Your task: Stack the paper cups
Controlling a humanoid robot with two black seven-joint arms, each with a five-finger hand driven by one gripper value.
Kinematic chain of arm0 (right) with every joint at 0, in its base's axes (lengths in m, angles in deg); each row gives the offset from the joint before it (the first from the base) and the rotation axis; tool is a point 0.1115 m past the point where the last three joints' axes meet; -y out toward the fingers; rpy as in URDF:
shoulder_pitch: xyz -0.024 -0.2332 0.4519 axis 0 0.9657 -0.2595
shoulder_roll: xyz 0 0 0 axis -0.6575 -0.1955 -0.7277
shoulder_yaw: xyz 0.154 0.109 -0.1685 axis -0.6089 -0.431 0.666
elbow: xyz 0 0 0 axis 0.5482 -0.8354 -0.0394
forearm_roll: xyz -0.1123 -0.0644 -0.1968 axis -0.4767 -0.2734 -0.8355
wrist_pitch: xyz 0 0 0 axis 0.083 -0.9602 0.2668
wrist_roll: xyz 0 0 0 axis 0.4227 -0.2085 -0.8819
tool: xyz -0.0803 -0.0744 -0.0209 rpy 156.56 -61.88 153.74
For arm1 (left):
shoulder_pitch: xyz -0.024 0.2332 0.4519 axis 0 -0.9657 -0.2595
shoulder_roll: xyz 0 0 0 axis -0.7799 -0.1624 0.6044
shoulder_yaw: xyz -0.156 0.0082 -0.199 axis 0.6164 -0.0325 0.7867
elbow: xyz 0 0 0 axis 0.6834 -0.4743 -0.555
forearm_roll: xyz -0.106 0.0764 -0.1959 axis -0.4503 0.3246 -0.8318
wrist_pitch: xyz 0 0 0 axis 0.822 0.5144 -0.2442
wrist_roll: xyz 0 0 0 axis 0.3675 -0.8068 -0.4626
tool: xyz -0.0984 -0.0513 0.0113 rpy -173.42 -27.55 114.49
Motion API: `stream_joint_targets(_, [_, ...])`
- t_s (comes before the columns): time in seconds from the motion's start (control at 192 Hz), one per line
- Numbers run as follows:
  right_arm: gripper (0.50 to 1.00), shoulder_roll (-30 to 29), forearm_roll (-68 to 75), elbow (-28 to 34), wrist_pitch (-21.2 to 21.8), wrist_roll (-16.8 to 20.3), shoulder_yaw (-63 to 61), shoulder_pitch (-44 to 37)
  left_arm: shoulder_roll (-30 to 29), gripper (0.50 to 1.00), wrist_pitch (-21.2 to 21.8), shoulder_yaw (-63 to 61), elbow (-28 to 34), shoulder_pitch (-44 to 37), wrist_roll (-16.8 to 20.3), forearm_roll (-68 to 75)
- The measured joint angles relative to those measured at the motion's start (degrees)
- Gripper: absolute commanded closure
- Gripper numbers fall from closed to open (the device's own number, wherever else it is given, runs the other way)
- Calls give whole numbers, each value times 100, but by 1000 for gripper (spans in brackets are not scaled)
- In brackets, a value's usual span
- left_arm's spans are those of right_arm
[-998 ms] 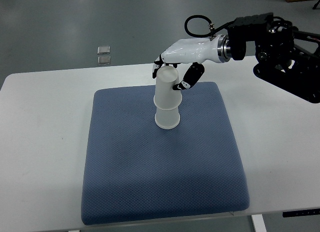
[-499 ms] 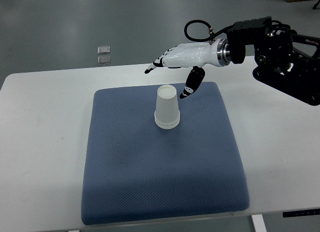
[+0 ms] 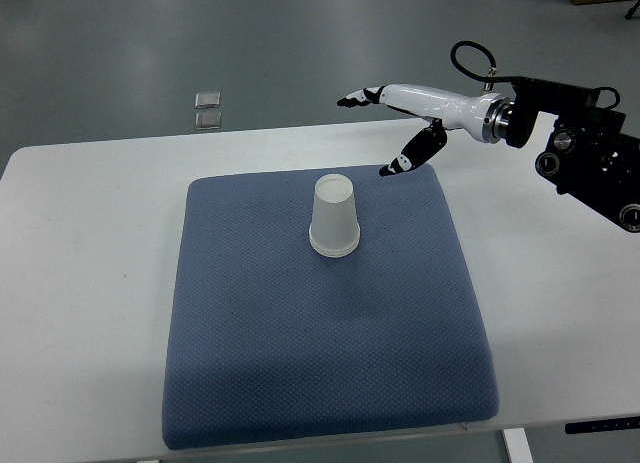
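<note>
The right hand [image 3: 385,128] hangs above the far right corner of the pad [image 3: 330,383], its arm reaching in from the right edge. The fingers [image 3: 360,96] are spread and straight, the thumb [image 3: 410,156] dropped below them, and nothing is held between them; the hand is released. No left hand shows, so the right is the only one placed to act. From the hand, the cups [image 3: 333,217] lie down and to the left, nearer the robot, apart from the fingertips with open pad between. The cups stand nested as one short stack, mouths down on the pad and closed bottom up, so the long axis runs vertically, square to the pad. A lower rim peeps out beneath the upper cup's rim, which suggests one sits fully over the other. The stack rests a little beyond the pad's middle, and the pad lies on the white tabletop [image 3: 80,243]. Two small squares [image 3: 208,110] lie on the floor beyond the tabletop's far edge. By this layout the stacking looks done, with no loose cup in sight.
</note>
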State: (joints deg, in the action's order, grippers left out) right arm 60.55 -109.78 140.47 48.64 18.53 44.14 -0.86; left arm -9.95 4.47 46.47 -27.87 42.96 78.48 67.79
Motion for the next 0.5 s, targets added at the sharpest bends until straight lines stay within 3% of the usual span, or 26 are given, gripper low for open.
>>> stream_joint_targets(0.192, [587, -289, 1516, -378, -263, 0, -528, 683, 0, 500, 0, 0, 0, 0, 0, 0])
stream_joint_targets(0.499, [587, -465, 3604, -1108, -281, 0, -613, 926, 0, 500, 0, 0, 0, 0, 0, 0])
